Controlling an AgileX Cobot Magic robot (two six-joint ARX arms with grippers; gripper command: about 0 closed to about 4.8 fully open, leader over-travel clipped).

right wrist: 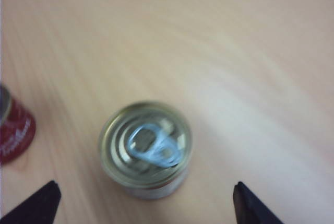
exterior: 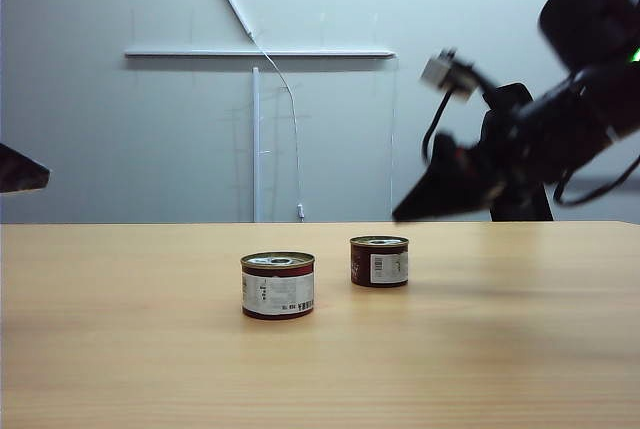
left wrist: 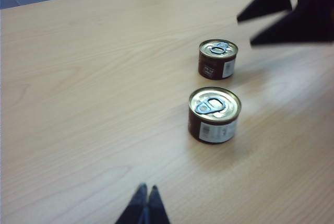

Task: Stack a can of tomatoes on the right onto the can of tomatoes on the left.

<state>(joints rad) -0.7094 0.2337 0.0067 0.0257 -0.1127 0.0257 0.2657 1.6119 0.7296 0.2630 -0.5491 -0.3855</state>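
1. Two tomato cans stood upright on the wooden table (exterior: pixel 120 349), and nothing else lay on it. Both had red sides, white labels and gold pull-tab lids.
2. Taking the left can (exterior: pixel 278 286) as the landmark, the right can (exterior: pixel 379 261) sat just to its right and slightly farther back, near it but not touching, with a strip of bare wood between them.
3. Two grippers were in view. The right gripper (exterior: pixel 425 204) hung in the air above and to the right of the left can, over the right can's side of the table. In the right wrist view its two fingertips (right wrist: pixel 34 205) stood spread wide on either side of a can lid, gripping nothing.
4. The left gripper (left wrist: pixel 145 208) was far to the left of the left can, at the table's edge. Its fingertips were pressed together, with nothing between them.
5. In front of, behind and to the left of the left can, the tabletop ran bare to its edges. The top of the left can was uncovered.
6. Behind the table, beyond the left can, was a pale wall (exterior: pixel 120 139) with a white rail (exterior: pixel 260 52) and a thin cable (exterior: pixel 290 109) hanging down. None of it reached over the table.
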